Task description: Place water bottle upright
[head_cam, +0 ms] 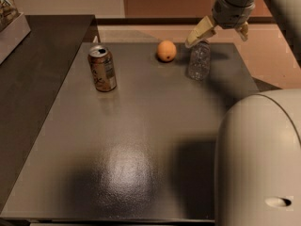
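The clear ribbed water bottle (198,61) stands upright on the grey table (141,140) at the far right, just right of an orange. My gripper (217,39) hangs right above the bottle's top. It is open, with the pale fingers (199,31) spread wide and holding nothing. The left fingertip is close beside the bottle's cap. The cap itself is hard to make out under the finger.
An orange (166,51) sits left of the bottle. A brown-and-silver soda can (102,68) stands upright at the far left. A darker counter (33,79) adjoins the table on the left. My white arm body (258,159) fills the lower right.
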Action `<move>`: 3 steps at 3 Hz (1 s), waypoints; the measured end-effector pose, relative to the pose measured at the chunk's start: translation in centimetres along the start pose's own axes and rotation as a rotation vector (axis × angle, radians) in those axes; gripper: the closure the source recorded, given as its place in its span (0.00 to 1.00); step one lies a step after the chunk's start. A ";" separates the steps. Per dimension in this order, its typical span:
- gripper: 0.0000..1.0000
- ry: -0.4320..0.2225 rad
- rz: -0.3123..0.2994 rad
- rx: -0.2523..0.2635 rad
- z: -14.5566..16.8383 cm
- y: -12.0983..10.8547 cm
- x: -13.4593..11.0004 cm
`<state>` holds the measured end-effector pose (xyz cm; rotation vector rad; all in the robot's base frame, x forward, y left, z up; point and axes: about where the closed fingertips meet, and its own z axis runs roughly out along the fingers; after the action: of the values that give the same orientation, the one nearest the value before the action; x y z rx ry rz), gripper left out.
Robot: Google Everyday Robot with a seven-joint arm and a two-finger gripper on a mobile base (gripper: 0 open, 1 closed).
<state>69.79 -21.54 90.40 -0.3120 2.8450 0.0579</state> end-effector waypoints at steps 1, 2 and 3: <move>0.00 0.014 0.077 0.005 1.4 -1.3 -0.2; 0.00 0.032 0.142 0.014 2.7 -2.6 -0.2; 0.00 0.053 0.151 0.025 3.8 -2.7 -0.5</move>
<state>71.91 -23.81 86.87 -0.0941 2.9144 0.0444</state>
